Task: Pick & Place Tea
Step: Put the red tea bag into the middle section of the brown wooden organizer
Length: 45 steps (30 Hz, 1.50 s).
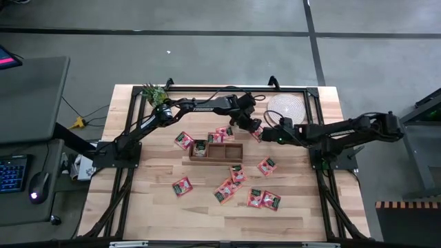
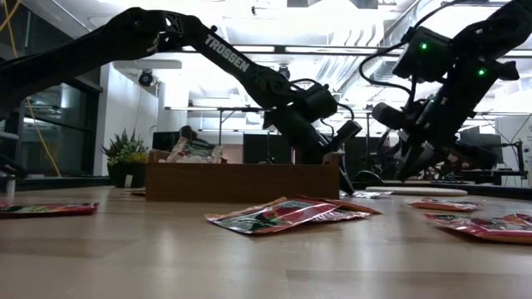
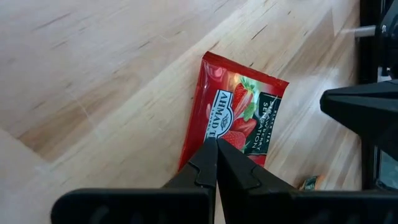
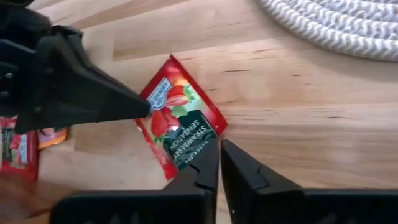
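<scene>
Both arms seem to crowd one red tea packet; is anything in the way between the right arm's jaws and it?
Nothing lies between; the left gripper touches the same red tea sachet from the opposite side.

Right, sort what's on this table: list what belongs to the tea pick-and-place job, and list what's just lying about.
Part of the job:
- tea sachets, scattered on the table, a few already in the box
- wooden box
- left gripper, shut over one sachet
- right gripper, at the same sachet

Just lying about:
- woven mat
- small plant
</scene>
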Each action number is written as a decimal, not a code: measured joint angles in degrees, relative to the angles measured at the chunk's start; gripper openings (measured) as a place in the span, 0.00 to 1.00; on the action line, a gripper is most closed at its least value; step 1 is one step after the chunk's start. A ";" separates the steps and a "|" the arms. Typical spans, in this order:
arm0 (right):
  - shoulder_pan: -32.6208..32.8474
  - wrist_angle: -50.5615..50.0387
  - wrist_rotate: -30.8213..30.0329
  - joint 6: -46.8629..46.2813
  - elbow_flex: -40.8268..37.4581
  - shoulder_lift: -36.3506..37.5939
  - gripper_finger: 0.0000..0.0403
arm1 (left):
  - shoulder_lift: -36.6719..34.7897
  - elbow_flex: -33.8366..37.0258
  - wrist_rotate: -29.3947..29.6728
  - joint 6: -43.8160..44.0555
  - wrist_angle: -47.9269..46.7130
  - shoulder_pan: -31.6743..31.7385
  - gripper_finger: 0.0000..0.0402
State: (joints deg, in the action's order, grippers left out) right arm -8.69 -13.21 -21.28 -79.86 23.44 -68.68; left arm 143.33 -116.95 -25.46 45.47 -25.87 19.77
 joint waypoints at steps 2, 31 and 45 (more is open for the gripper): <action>-0.03 0.00 -0.34 -0.05 0.00 -0.49 0.10 | 0.00 0.00 -0.08 -0.04 0.00 0.00 0.00; -2.19 15.39 0.22 -3.66 0.13 -14.32 0.30 | -0.02 0.05 -2.12 -0.20 -0.04 0.24 0.00; -2.23 15.22 1.26 3.43 0.07 -14.40 0.01 | -0.02 0.04 -2.08 -2.88 0.18 0.03 0.00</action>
State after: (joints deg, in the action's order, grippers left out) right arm -10.92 2.01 -20.02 -76.43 23.51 -83.09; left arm 143.31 -116.90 -27.54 42.59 -25.69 19.80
